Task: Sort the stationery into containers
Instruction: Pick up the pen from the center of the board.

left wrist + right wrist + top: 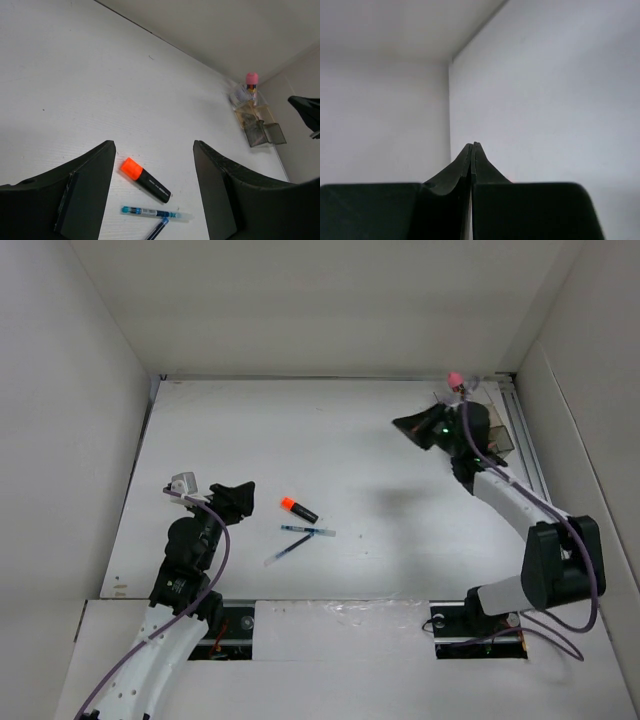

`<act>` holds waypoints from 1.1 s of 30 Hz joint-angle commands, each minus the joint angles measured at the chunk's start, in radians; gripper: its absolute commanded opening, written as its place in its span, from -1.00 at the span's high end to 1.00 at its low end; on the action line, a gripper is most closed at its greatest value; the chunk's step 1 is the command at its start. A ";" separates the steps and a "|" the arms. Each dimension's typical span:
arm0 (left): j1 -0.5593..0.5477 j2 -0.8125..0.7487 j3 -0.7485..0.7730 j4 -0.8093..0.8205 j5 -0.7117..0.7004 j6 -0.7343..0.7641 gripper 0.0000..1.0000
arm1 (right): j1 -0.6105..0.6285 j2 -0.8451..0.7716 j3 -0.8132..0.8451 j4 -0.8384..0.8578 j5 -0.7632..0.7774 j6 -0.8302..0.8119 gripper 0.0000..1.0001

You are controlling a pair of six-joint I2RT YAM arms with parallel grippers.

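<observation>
An orange-ended black highlighter lies on the white table, with two thin dark-blue pens just in front of it. My left gripper is open and empty, just left of them. In the left wrist view the highlighter and pens lie between my open fingers. The smoky-grey organiser stands at the back right, partly hidden by my right arm, with the pink-topped jar at its far end. My right gripper is shut and empty, raised beside the organiser. Green and purple highlighters are not visible.
White walls enclose the table on three sides. The organiser and jar sit close to the right wall. The right wrist view shows my shut gripper against the table top and walls. Purple cables run along both arms.
</observation>
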 commanded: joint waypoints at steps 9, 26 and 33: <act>-0.005 -0.008 0.014 0.038 -0.017 0.002 -0.15 | 0.661 0.263 0.374 -0.552 0.199 -0.585 -0.35; -0.005 -0.058 0.014 0.000 -0.059 0.002 -0.23 | 0.884 0.595 0.603 -0.725 0.548 -0.706 -0.58; -0.005 -0.088 0.023 -0.030 -0.097 -0.007 -0.23 | 0.884 0.661 0.652 -0.748 0.575 -0.726 -0.61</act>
